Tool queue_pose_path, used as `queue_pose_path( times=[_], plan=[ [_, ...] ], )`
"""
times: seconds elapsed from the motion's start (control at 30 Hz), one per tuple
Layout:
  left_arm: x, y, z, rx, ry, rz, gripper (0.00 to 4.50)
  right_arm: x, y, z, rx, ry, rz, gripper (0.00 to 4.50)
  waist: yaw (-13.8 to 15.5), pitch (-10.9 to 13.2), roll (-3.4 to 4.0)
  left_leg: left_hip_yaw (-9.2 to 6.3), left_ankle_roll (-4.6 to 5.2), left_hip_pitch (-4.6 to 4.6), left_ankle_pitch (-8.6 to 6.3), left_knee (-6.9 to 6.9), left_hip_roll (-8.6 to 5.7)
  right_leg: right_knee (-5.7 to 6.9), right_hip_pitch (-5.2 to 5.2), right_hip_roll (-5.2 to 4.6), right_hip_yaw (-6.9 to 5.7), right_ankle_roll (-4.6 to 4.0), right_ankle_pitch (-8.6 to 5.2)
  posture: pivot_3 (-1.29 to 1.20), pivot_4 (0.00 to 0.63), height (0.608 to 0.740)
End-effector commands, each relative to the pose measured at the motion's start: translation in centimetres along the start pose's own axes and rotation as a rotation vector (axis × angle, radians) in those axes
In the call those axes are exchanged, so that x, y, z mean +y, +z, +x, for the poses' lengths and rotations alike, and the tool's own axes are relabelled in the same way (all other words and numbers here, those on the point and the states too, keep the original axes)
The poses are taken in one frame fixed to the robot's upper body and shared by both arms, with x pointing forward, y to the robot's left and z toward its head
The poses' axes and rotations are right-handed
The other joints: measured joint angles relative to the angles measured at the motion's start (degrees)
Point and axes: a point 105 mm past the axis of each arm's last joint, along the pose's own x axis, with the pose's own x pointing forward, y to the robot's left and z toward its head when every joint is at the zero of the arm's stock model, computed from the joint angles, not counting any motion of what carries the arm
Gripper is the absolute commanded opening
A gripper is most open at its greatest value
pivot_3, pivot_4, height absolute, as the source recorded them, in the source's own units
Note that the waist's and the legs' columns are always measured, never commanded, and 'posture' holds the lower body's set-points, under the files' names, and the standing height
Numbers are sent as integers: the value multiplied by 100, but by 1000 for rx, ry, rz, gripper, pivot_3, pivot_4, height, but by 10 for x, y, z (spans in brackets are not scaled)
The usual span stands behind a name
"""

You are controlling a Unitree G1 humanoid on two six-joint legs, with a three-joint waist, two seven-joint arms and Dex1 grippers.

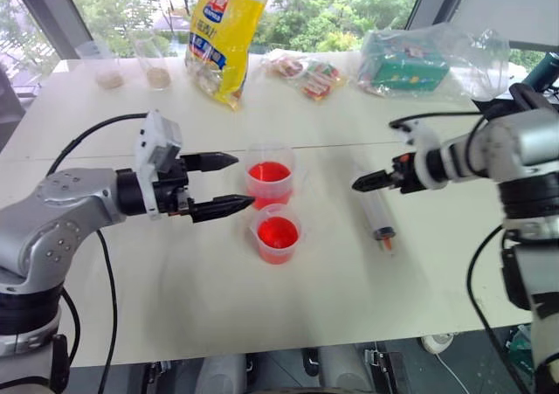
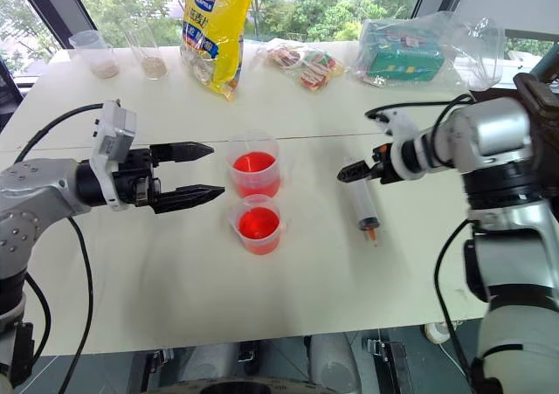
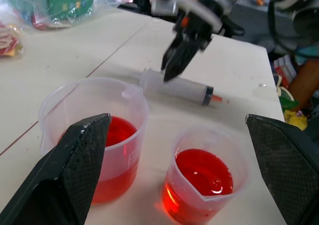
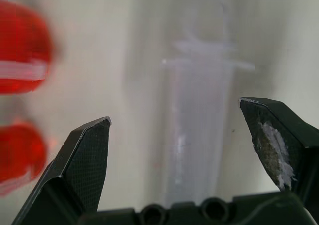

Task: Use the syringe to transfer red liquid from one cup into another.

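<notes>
One syringe [image 1: 378,214] lies flat on the white table [image 1: 175,280], to your right of the two cups, with its small orange-red tip toward you and its plunger end away. You can see nothing gripping it. Your right gripper [image 1: 360,183] hangs just above the plunger end, pointing down and toward your left; in the right wrist view its two black fingers [image 4: 84,160] stand wide apart on either side of the clear barrel, not pressing it.

Both clear plastic cups hold red liquid [image 1: 278,233]. Your nearer cup [image 1: 278,235] is the smaller one; the larger cup [image 1: 270,177] stands just behind it, and the two are close together.

Your left gripper [image 1: 225,183] hovers on the other side of the cups, pointing level toward them, with its fingers spread apart and empty. In the left wrist view the two cups sit between those fingers' tips.

Farther back on the table you have a yellow snack bag [image 1: 225,36], a clear plastic bag with a green box inside [image 1: 410,60], a small wrapped packet [image 1: 307,71], and two clear cups with pale grainy contents [image 1: 131,66] at the far left.
</notes>
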Motion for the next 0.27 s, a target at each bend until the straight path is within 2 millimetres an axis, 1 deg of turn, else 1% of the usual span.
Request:
queue_pose_path(
  times=[0.03,0.1,0.17,0.27],
  plan=[
    [-3,7,-9,3,16,41,4500,45,14,-45,-163,194,-262,4460,8,0,0,-1,1,0,-1,-1,1,-1,1,1,-2,3,-2,0,150,740],
    [-3,8,-13,10,26,42,4500,58,4,-63,-177,250,-352,4460,9,0,-1,-4,3,-2,-3,-6,1,-6,0,1,-5,7,-5,0,150,740],
    [-3,7,-16,23,33,44,4500,61,-7,-72,-179,258,-397,4460,7,-2,-3,-3,4,-2,-4,-4,1,-8,2,-2,-5,9,-6,0,150,740],
    [-4,7,-21,31,45,33,4500,67,-17,-84,-219,289,-449,4460,5,-2,-4,3,4,3,-4,5,0,-13,10,-6,-1,2,-9,0,150,740]
  ],
)
